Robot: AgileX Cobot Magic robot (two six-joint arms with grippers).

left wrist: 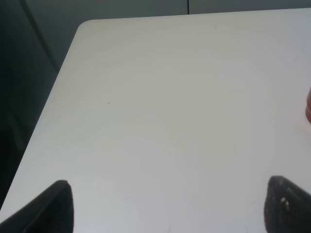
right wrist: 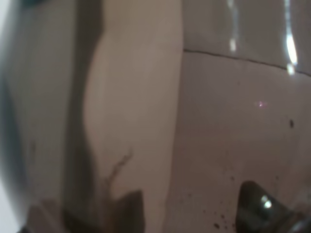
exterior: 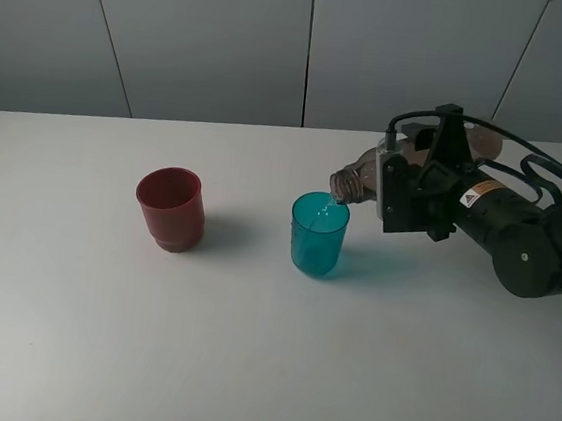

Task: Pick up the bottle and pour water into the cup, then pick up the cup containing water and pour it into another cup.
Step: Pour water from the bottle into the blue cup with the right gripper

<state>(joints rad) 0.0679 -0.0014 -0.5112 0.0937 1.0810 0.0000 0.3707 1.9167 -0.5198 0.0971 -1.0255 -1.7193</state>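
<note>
Pouring is under way: right gripper, clamped on the tilted bottle, holds its mouth just above the teal cup, a thin stream falling in. Step 2 is not yet begun: the red cup stands upright, well apart. Left gripper gapes wide, holding nothing

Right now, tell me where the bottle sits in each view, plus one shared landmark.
Exterior high: bottle right of centre, tilted, mouth over the teal cup, held by the right gripper.
Left wrist: not in it.
Right wrist: fills the picture, close up.
Landmark: white table, seen in exterior high and left wrist.
</note>
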